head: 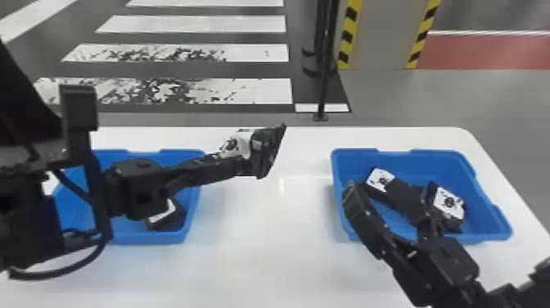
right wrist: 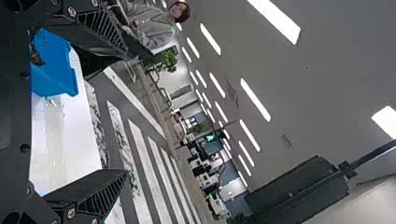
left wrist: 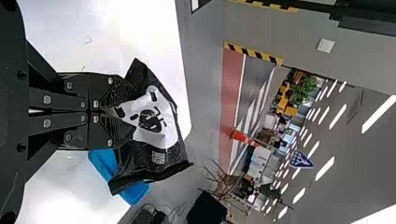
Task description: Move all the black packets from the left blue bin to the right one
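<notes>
1. Left arm (head: 24,221), closest, reaches over the desk (head: 266,245); the left gripper (head: 242,160) has its fingers clamped on a black packet (head: 239,143), toward the far edge, between the bins.
2. Left blue bin (head: 143,238): another packet (head: 167,219), near its near right corner.
3. Right blue bin (head: 483,235), by the desk's right edge: two packets (head: 448,202).
4. Right gripper (head: 369,187) over it, fingers apart.
</notes>
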{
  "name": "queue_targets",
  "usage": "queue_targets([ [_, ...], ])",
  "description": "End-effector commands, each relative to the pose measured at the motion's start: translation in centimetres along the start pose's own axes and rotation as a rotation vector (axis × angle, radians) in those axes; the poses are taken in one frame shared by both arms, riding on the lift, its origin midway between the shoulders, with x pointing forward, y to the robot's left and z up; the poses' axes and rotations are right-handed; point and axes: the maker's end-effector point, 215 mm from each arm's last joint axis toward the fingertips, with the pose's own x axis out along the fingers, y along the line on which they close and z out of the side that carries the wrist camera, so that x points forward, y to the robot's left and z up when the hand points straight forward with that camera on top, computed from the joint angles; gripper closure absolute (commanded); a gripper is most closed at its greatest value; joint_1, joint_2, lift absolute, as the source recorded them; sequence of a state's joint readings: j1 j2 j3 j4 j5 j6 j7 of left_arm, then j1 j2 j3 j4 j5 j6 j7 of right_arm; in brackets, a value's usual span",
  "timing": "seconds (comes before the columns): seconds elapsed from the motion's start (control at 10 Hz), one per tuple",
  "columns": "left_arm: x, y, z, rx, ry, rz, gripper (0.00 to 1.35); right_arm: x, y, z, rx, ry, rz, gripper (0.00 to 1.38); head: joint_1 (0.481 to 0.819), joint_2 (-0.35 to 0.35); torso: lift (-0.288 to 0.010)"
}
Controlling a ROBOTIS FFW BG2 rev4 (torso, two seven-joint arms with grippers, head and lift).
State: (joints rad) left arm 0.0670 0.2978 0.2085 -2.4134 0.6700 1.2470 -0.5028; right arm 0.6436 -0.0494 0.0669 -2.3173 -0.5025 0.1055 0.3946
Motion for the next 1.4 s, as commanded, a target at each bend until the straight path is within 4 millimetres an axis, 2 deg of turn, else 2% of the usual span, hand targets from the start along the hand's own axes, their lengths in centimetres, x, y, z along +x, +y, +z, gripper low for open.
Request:
queue_targets([
  [0.0,1.1,-1.5,-0.5,0.003,0.013,-0.037,1.21,1.2,2.1,0.1,0.031,-0.015,0.054,0.13,0.695,0.027,-0.185],
  [0.2,2.4,-3.6,-1.0,0.007,0.028,-0.089,1.21,2.3,3.6,0.3,0.044,-0.026,0.096,0.13,0.695,0.03,-0.185],
  [0.4,3.4,-5.3,-1.5,0.009,0.044,-0.13,1.21,3.0,4.3,0.5,0.051,-0.033,0.12,0.14,0.695,0.018,-0.185],
  [0.8,4.4,-6.5,-1.9,0.009,0.058,-0.169,1.21,3.5,6.0,0.5,0.065,-0.037,0.16,0.23,0.695,0.0,-0.185],
  [0.9,4.6,-7.3,-1.7,0.011,0.055,-0.191,1.21,3.8,5.8,0.1,0.068,-0.032,0.161,0.35,0.695,0.001,-0.185],
  [1.0,4.8,-7.9,-1.7,0.012,0.055,-0.205,1.21,3.8,5.7,-0.3,0.082,-0.025,0.159,0.71,0.695,-0.002,-0.185],
  [1.2,4.8,-8.1,-1.8,0.01,0.055,-0.21,1.21,3.8,5.6,-1.2,0.099,-0.003,0.158,1.17,0.695,-0.009,-0.185],
  [1.3,4.8,-8.0,-1.7,0.011,0.052,-0.209,1.21,3.8,5.5,-1.2,0.095,-0.005,0.156,1.26,0.695,-0.008,-0.185],
])
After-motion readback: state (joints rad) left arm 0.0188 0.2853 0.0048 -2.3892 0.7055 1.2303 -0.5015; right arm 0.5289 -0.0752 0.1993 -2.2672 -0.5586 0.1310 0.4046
